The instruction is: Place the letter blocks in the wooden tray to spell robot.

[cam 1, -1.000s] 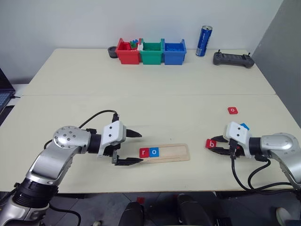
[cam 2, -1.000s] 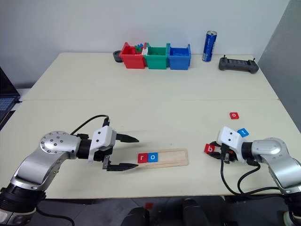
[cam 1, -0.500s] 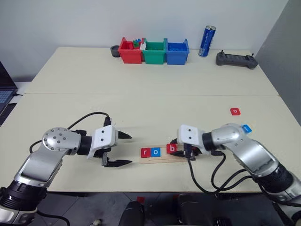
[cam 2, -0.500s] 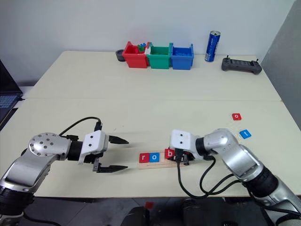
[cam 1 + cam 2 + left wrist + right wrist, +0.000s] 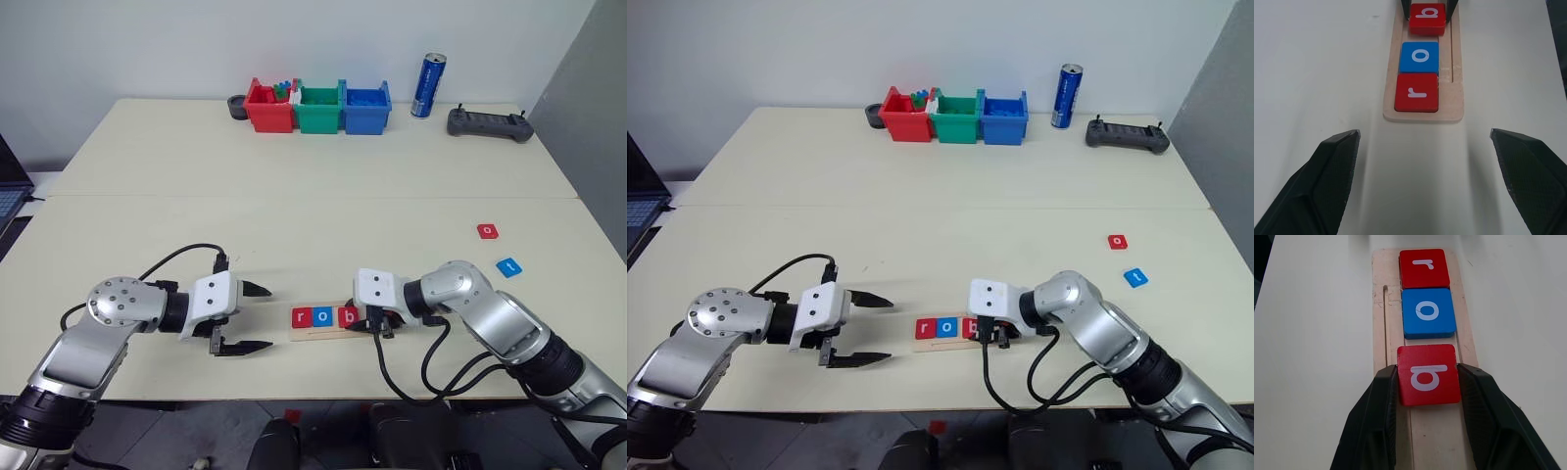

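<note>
Wooden tray (image 5: 328,321): it lay on the surface (image 5: 294,196) in the lower middle of the frame, between the two hands.
Tiles placed: the red r tile (image 5: 1417,92) and the blue o tile (image 5: 1420,58) sat side by side at the tray's left end.
Right hand (image 5: 1427,382): its fingers were closed on the two sides of the red b tile (image 5: 1428,374), which was over the tray just beside the o.
Left hand (image 5: 257,318): wide open and holding nothing, near the tray's left end.
Still left: the red o tile (image 5: 487,231) and the blue t tile (image 5: 507,266) lay at the right of the frame, well apart from the tray.
Progress: it seemed about half done; the b was not yet released.
</note>
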You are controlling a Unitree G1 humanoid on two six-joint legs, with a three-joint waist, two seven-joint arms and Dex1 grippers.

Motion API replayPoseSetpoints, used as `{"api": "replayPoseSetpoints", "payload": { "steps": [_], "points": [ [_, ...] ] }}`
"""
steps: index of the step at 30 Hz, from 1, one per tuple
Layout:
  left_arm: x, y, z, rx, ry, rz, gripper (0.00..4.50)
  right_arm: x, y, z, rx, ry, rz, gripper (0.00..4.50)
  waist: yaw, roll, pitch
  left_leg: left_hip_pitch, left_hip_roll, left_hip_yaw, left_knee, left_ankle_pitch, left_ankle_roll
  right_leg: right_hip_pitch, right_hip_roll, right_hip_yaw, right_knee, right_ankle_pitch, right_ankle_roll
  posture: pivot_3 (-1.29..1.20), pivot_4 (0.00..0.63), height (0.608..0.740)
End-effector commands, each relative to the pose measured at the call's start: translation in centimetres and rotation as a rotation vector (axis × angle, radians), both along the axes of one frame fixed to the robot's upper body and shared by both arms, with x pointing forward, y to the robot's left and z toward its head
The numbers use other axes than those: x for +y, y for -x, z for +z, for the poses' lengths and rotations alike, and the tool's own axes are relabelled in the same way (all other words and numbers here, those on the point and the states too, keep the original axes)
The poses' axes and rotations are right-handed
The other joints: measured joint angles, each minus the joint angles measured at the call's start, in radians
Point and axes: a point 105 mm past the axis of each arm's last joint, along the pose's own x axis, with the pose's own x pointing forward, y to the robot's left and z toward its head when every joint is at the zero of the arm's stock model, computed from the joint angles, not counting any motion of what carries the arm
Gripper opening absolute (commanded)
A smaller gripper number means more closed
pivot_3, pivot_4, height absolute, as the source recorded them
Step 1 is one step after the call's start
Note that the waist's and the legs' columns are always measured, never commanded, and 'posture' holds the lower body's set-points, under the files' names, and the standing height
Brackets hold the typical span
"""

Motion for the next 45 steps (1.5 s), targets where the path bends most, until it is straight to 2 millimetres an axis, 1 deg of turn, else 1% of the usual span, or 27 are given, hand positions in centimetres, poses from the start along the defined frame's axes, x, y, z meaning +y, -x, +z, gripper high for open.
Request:
{"api": "replayPoseSetpoints", "payload": {
  "steps": [1,7,11,15,16,19,22,25,27,29,30,33,35,36,39,42,45],
  "points": [
    [0.7,-0.2,0.3,-0.044,0.004,0.011,4.50,0.7,-0.3,1.0,-0.048,-0.016,0.023,1.47,0.000,0.000,0.000,0.000,0.000,0.000,0.000,0.000,0.000,0.000,0.000,0.000,0.000,0.000,0.000,0.00,0.150,0.740],
    [1.5,-0.1,-1.1,-0.042,0.003,0.016,4.50,0.9,-0.5,0.9,-0.050,-0.013,0.023,1.47,0.000,0.000,0.000,0.000,0.000,0.000,0.000,0.000,0.000,0.000,0.000,0.000,0.000,0.000,0.000,0.00,0.150,0.740],
    [1.9,-0.1,-1.7,-0.042,0.004,0.017,4.50,0.8,-0.6,1.1,-0.057,-0.007,0.024,2.88,0.000,0.000,0.000,0.000,0.000,0.000,0.000,0.000,0.000,0.000,0.000,0.000,0.000,0.000,0.000,0.00,0.150,0.740],
    [1.9,-0.1,-1.9,-0.045,0.006,0.014,4.50,0.9,-0.6,2.1,-0.064,-0.035,0.022,4.35,0.000,0.000,0.000,0.000,0.000,0.000,0.000,0.000,0.000,0.000,0.000,0.000,0.000,0.000,0.000,0.00,0.150,0.740],
    [1.9,-0.2,-1.9,-0.046,0.006,0.013,4.50,1.0,-0.5,2.5,-0.063,-0.049,0.021,4.46,0.000,0.000,0.000,0.000,0.000,0.000,0.000,0.000,0.000,0.000,0.000,0.000,0.000,0.000,0.000,0.00,0.150,0.740],
    [1.6,-0.2,-1.7,-0.048,0.010,0.010,4.50,0.9,-0.2,3.6,-0.059,-0.083,0.020,4.46,0.000,0.000,0.000,0.000,0.000,0.000,0.000,0.000,0.000,0.000,0.000,0.000,0.000,0.000,0.000,0.00,0.150,0.740],
    [1.2,-0.4,-1.2,-0.051,0.015,0.008,4.50,0.4,0.3,3.9,-0.063,-0.088,0.013,4.46,0.000,0.000,0.000,0.000,0.000,-0.001,0.000,0.000,0.000,0.000,0.000,-0.001,0.000,0.000,0.000,0.00,0.150,0.740],
    [0.8,-0.4,-0.9,-0.054,0.017,0.006,4.50,-0.1,-0.1,3.8,-0.104,-0.080,-0.014,3.86,0.000,0.000,0.000,0.000,0.000,-0.001,0.000,0.000,0.000,0.000,0.000,-0.001,0.000,0.000,0.000,0.00,0.150,0.740],
    [0.6,-0.4,-0.7,-0.055,0.017,0.006,4.50,-0.2,-0.5,3.8,-0.125,-0.081,-0.033,3.17,0.000,0.000,0.000,0.000,0.000,0.000,0.000,0.000,0.000,0.000,0.000,0.000,0.000,0.000,0.000,0.00,0.150,0.740],
    [0.3,-0.5,-0.4,-0.058,0.018,0.003,4.50,0.0,-1.3,4.0,-0.148,-0.109,-0.072,2.37,-0.001,0.000,0.000,0.000,0.000,0.000,0.000,0.000,0.000,0.000,0.000,0.000,0.000,0.000,0.000,0.00,0.150,0.740],
    [0.2,-0.5,-0.3,-0.058,0.017,0.002,4.50,0.2,-1.7,4.0,-0.157,-0.114,-0.083,2.05,-0.003,0.000,0.000,0.000,0.000,0.000,0.000,0.000,0.000,0.000,0.000,0.000,0.000,0.000,0.000,0.00,0.150,0.740],
    [0.1,-0.5,-0.1,-0.058,0.016,0.002,4.50,0.4,-2.0,3.7,-0.165,-0.114,-0.091,0.87,-0.003,0.000,0.000,0.000,0.000,0.000,0.000,0.000,0.000,0.000,0.000,0.000,0.001,0.000,0.000,0.00,0.150,0.740],
    [0.3,-0.5,-0.1,-0.058,0.014,0.003,4.50,0.7,-2.2,3.0,-0.172,-0.098,-0.096,0.13,-0.003,0.000,0.000,0.000,0.000,0.000,0.000,0.000,0.000,0.000,0.000,0.000,0.000,0.000,0.000,0.00,0.150,0.740],
    [0.3,-0.5,-0.1,-0.059,0.014,0.003,4.50,0.8,-2.6,2.7,-0.184,-0.087,-0.112,0.02,-0.003,0.000,0.000,0.000,0.000,0.000,0.000,0.000,0.000,0.000,0.000,0.000,0.000,0.000,0.000,0.00,0.150,0.740],
    [0.3,-0.5,-0.2,-0.059,0.014,0.002,4.50,0.8,-3.2,1.9,-0.210,-0.047,-0.120,0.02,-0.003,0.000,0.000,0.000,0.000,0.000,0.000,0.000,0.000,0.000,0.000,0.000,0.001,0.000,0.000,0.00,0.150,0.740],
    [0.4,-0.5,-0.3,-0.057,0.015,0.004,4.50,0.9,-2.1,1.3,-0.167,-0.034,-0.068,0.02,-0.003,0.000,0.000,0.000,0.000,0.000,0.000,0.000,0.000,0.000,0.000,0.000,0.000,0.000,0.000,0.00,0.150,0.740],
    [0.4,-0.6,-0.4,-0.056,0.016,0.005,4.50,1.2,-1.4,1.3,-0.146,-0.037,-0.037,0.02,-0.002,0.000,0.000,0.000,0.000,0.000,0.000,0.000,0.000,0.000,0.000,0.000,0.000,0.000,0.000,0.00,0.150,0.740]
  ]
}}
